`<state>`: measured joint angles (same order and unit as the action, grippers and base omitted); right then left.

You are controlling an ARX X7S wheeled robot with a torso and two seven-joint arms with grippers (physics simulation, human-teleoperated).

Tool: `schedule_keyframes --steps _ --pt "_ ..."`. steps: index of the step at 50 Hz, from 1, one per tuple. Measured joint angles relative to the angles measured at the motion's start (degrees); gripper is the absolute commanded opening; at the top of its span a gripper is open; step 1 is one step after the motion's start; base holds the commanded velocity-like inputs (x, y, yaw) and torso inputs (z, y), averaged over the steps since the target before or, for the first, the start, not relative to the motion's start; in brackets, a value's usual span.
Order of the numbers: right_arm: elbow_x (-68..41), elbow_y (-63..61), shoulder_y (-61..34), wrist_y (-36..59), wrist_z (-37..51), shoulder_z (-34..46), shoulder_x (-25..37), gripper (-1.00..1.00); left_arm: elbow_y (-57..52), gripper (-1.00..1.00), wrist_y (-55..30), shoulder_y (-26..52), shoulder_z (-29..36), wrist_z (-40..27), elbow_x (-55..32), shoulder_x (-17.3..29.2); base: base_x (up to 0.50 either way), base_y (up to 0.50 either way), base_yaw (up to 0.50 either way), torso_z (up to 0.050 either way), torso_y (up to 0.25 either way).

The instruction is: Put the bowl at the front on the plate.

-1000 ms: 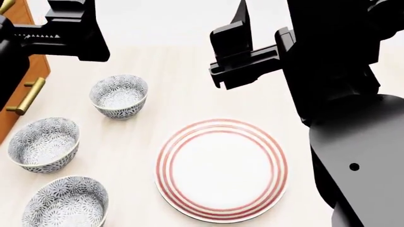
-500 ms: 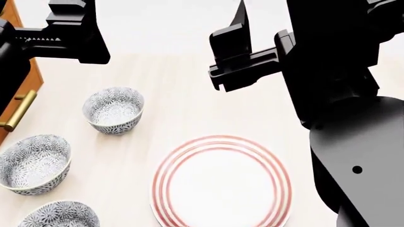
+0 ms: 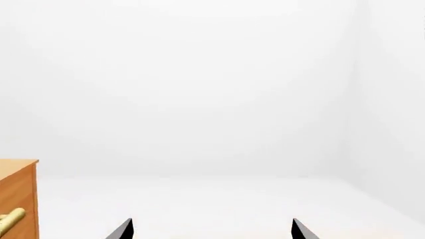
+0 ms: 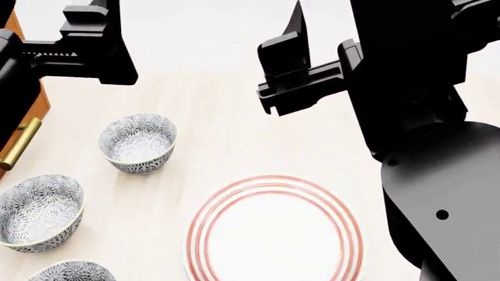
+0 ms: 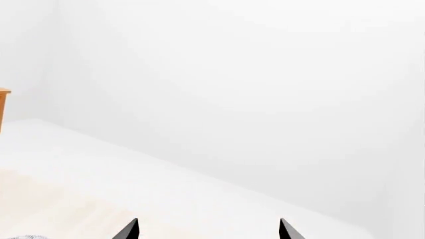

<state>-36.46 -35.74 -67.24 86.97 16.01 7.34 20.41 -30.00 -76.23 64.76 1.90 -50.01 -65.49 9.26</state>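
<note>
Three blue-grey floral bowls stand in a row at the left of the head view. The bowl at the front (image 4: 72, 272), nearest me, is cut off by the picture's bottom edge. The middle bowl (image 4: 39, 211) and the far bowl (image 4: 138, 142) stand behind it. The red-ringed plate (image 4: 273, 234) lies to their right with nothing on it. My left gripper (image 4: 90, 26) hangs high above the bowls, and my right gripper (image 4: 293, 55) high beyond the plate. In the wrist views both the left gripper (image 3: 212, 231) and the right gripper (image 5: 208, 231) are open and hold nothing.
A wooden cabinet (image 3: 17, 199) with a brass handle (image 4: 20, 143) stands at the table's left edge, close to the bowls. My right arm's black body (image 4: 437, 175) covers the table's right side. A white wall lies beyond the pale table.
The bowls and the plate have slid down the head view, so the nearest bowl is now mostly cut off. Both grippers stay raised and open at nearly the same spots in the picture.
</note>
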Motion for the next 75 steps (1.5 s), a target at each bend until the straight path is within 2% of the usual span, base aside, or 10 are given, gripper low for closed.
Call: schedule_keyframes --steps 33,75 --pt "-2.35 -0.34 0.23 -1.92 1.72 0.59 1.71 1.00 5.07 1.00 -7.46 -4.96 -1.44 -16.02 -18.83 -0.23 0.00 0.00 0.00 0.000 0.000" --pt "-4.37 -0.86 1.45 -3.40 3.72 0.89 3.25 1.00 12.37 1.00 -4.85 -11.11 6.36 -31.62 -35.98 4.34 0.00 0.00 0.00 0.000 0.000"
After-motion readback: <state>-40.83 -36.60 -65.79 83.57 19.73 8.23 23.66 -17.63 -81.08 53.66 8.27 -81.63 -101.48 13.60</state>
